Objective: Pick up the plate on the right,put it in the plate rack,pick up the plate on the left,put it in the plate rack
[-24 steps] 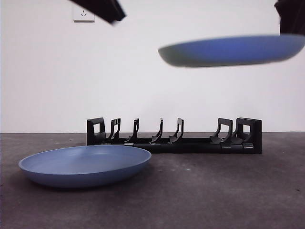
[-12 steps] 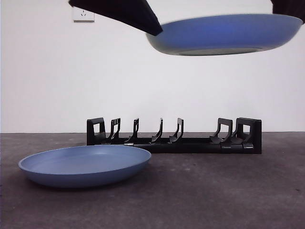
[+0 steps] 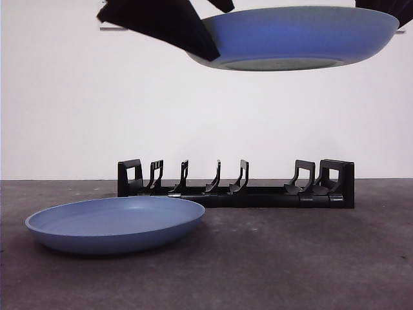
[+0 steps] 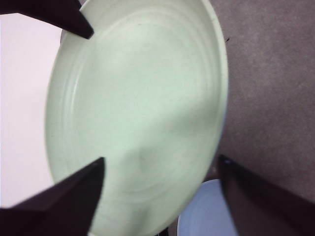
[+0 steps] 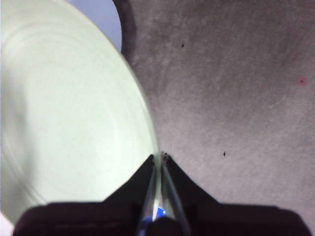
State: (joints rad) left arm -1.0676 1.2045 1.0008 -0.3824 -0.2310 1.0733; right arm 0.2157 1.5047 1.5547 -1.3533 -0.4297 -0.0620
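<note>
You have the right-hand plate (image 3: 293, 37) held high above the plate rack (image 3: 235, 184), almost level, blue beneath and pale green inside. Your right tool (image 5: 158, 162) is pinching its rim, jaws pressed onto the thin edge. Your left tool (image 4: 160, 169) sits spread at the opposite side of the plate, one jaw over the pale inner face, the other beyond the rim; in the front view it is the big dark shape at the plate's left edge. The rack stands empty on the bench (image 3: 310, 258), a dark grey, slightly mottled surface. The second plate (image 3: 116, 224) lies flat in front of the rack's left end. Behind runs a plain white wall (image 3: 64, 116).
</note>
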